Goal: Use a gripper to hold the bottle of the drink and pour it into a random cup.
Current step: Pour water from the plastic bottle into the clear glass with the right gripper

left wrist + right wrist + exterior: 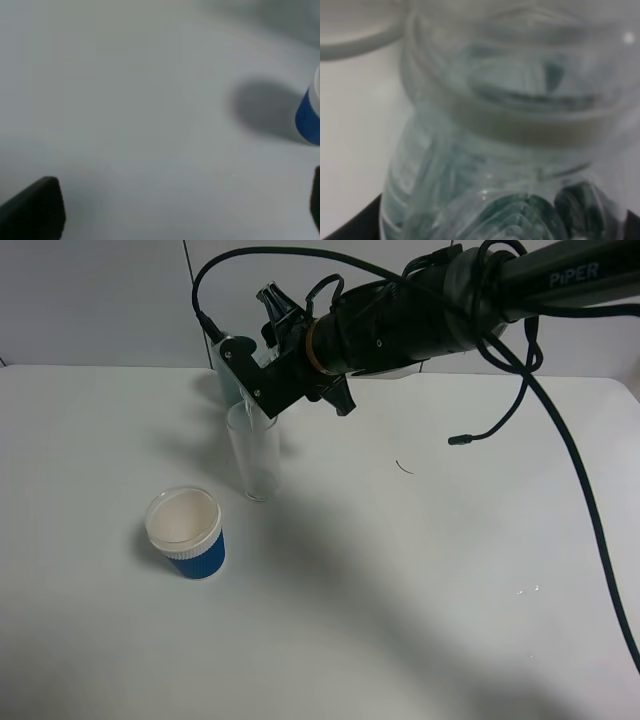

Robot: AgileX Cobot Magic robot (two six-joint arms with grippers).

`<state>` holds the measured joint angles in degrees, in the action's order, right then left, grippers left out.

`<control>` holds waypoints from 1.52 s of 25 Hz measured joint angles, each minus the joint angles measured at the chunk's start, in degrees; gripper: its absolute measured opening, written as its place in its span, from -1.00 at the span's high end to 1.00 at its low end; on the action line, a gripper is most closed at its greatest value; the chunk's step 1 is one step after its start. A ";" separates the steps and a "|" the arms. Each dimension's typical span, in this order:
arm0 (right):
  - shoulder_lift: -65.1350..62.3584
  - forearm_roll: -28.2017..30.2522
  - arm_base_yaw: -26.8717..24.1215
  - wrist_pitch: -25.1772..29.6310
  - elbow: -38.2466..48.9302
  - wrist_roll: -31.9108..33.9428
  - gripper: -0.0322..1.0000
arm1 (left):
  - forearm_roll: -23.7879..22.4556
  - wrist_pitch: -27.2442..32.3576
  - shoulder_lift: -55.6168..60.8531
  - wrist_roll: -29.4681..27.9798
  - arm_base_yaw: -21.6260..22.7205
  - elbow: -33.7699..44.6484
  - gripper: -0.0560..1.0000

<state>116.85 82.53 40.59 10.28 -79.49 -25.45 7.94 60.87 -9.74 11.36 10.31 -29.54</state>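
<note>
My right gripper (pixel 262 375) reaches in from the upper right and is shut on the bottle of the drink (pixel 228 375), held tilted with its mouth over the rim of the cup (pixel 255 455), a tall clear glass on the white table. In the right wrist view the ribbed clear bottle (pixel 510 150) with dark green patches showing through it fills the picture, and dark fingers (pixel 350 227) show at the corners. The left gripper (pixel 175 205) hangs open above bare table, its dark fingertips (pixel 35 210) far apart. It is out of the exterior high view.
A blue ribbed cup with a wide white rim (pixel 185 533) stands in front of and left of the glass, and its side (pixel 310 117) shows in the left wrist view. A loose black cable end (pixel 460 440) dangles from the right arm. A small dark mark (pixel 403 468) lies on the table.
</note>
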 joint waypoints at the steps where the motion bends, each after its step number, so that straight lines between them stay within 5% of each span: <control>1: 0.00 0.00 0.00 0.00 0.00 -0.27 -0.14 | 0.00 0.00 0.00 0.00 0.00 0.00 -0.99; 38: 0.00 0.06 0.06 0.00 0.00 -3.42 -0.14 | 0.00 0.00 0.00 0.00 0.00 0.00 -0.99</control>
<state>116.85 82.59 40.66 10.28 -79.49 -28.87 7.94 60.87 -9.74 11.36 10.31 -29.54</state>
